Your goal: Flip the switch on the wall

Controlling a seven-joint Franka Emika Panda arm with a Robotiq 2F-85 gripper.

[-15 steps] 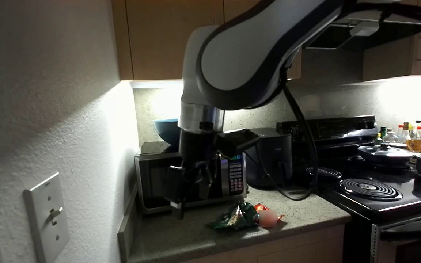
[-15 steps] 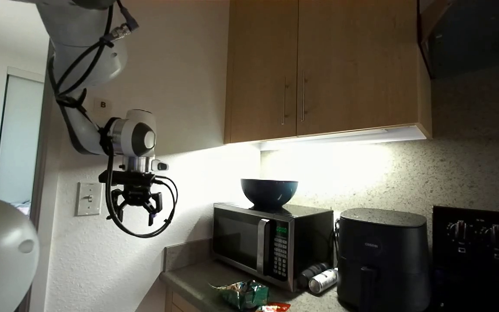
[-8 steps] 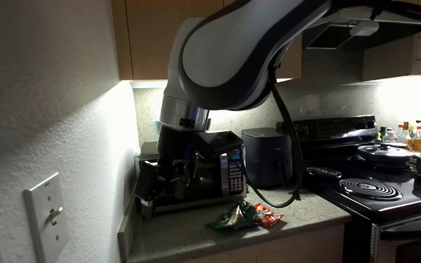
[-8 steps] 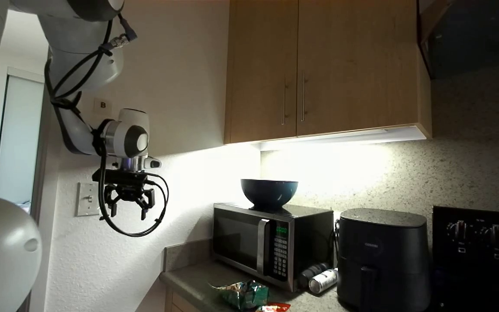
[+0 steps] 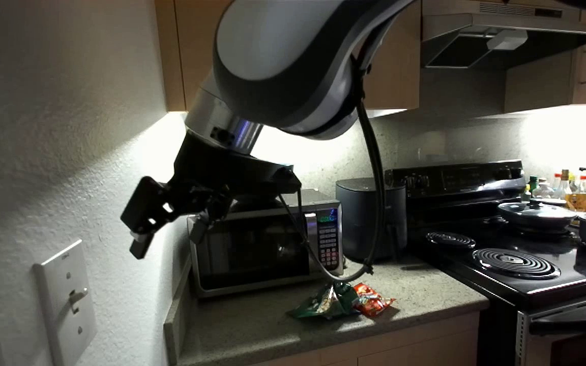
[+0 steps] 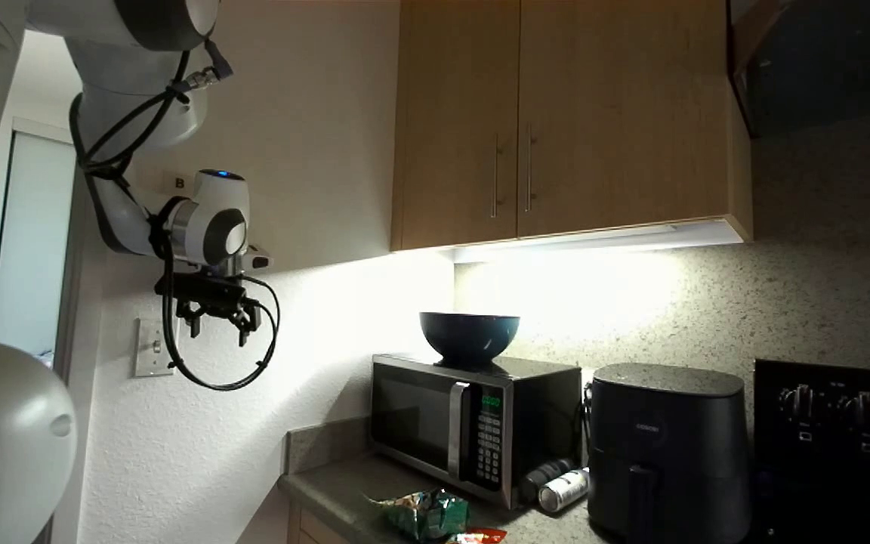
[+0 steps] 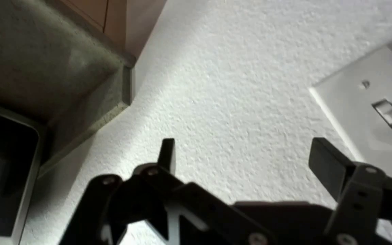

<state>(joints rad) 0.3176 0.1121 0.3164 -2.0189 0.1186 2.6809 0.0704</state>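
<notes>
The switch is a white plate with a small toggle. It shows in both exterior views point(image 5: 59, 310) point(image 6: 149, 363), partly behind my cable in one of them, and at the right of the wrist view point(image 7: 359, 112), cut off by the edge. The wall point(image 5: 115, 198) is white and bumpy and fills most of the wrist view point(image 7: 237, 85). My gripper point(image 5: 170, 239) is open and empty, tilted with its fingers angled down toward the wall. It also shows in an exterior view point(image 6: 220, 335). In the wrist view the gripper point(image 7: 244, 149) has its right finger near the plate's edge, overlapping it from this angle.
A microwave point(image 5: 257, 249) with a blue bowl point(image 6: 470, 336) on top stands on the counter point(image 5: 252, 330) against the wall. Snack bags point(image 5: 333, 302) lie in front. A black air fryer point(image 5: 372, 223) and a stove point(image 5: 517, 259) are beyond. Wooden cabinets point(image 6: 571, 113) hang above.
In the exterior views my gripper has moved left toward the wall and up. It has tilted so that its fingers point more toward the wall. It stays open.
</notes>
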